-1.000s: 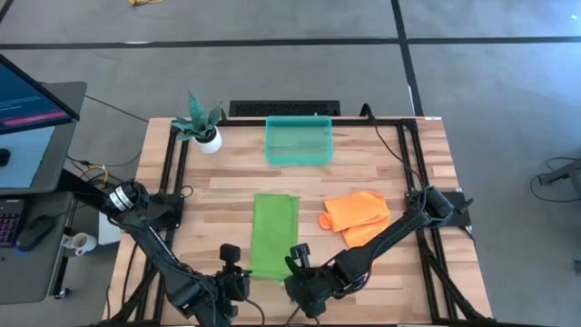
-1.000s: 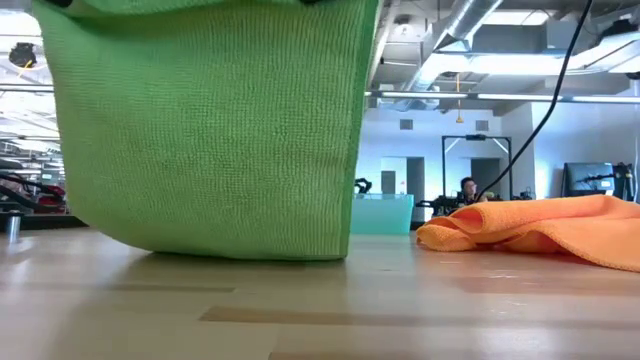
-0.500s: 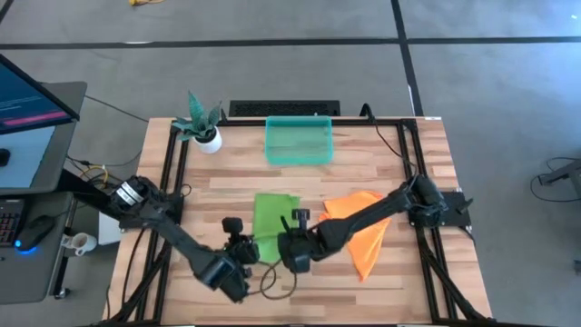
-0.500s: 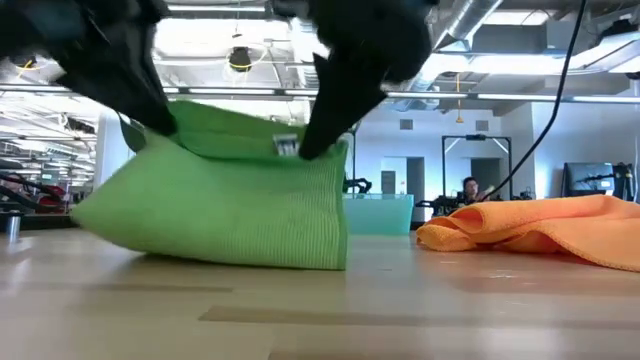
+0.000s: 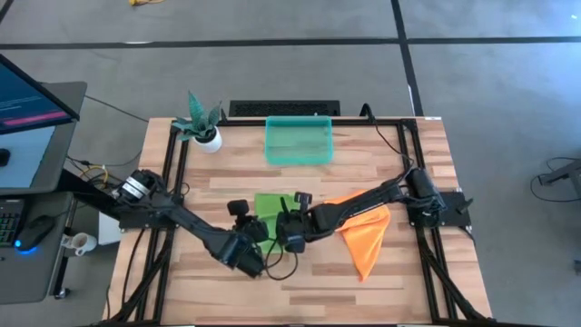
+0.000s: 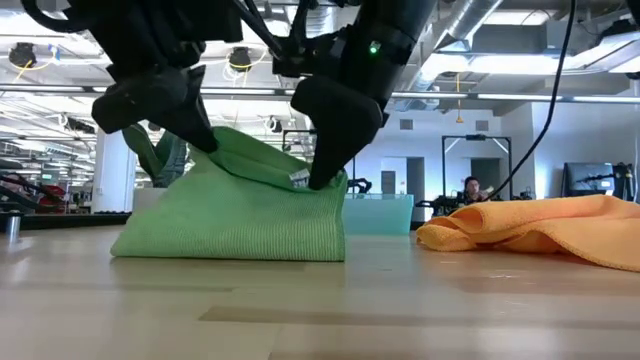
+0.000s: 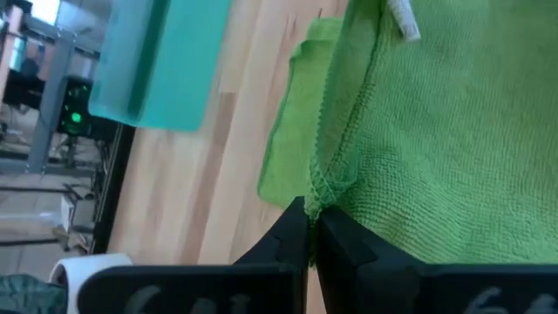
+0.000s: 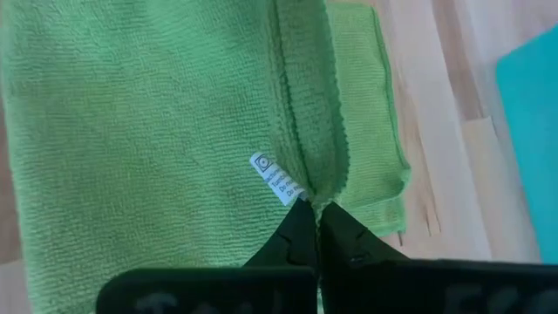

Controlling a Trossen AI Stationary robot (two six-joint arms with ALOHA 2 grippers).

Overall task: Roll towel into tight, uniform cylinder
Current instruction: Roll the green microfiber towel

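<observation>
High view, left to right: the left gripper [image 5: 251,230] is pinching the near left corner of the green towel [image 5: 273,204], the right gripper [image 5: 286,224] is pinching its near right corner, both lifted mid-table. An orange cloth [image 5: 363,234] lies just right of them.

the high camera looks straight down from well above, taking in the whole wooden table [image 5: 381,145] and some floor. the low camera sits at tabletop level, close to the green towel [image 6: 240,215], facing across into the room. each wrist camera looks past its own fingers, tight on that same towel.
</observation>
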